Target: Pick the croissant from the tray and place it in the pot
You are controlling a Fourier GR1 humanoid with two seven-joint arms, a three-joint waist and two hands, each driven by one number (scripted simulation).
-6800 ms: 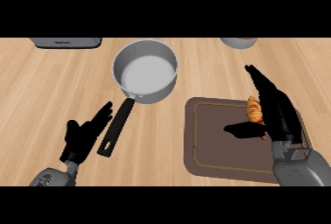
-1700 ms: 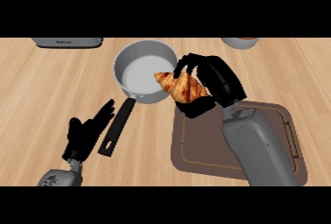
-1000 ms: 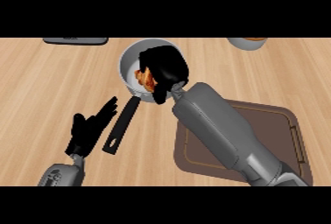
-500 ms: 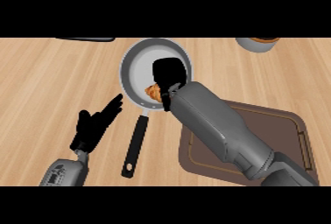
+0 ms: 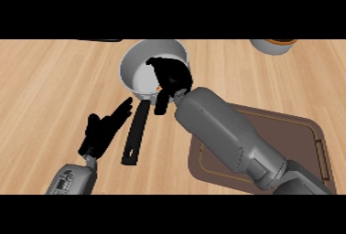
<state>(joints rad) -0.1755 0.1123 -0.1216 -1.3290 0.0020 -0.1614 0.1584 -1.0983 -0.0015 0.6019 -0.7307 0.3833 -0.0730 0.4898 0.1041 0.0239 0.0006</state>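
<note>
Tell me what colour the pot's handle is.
Black. The handle shows best in the head view.

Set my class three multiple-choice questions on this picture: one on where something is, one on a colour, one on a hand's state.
1. The right hand is: A over the pot; B left of it; C below its handle.
2. The pot's handle is: A white; B black; C orange.
3. The left hand is: A open; B curled round the handle; C in the pot.
Key: 1A, it covers the pot's inside, orange croissant beneath; 2B, a dark bar; 3A, it is spread and holds nothing.
</note>
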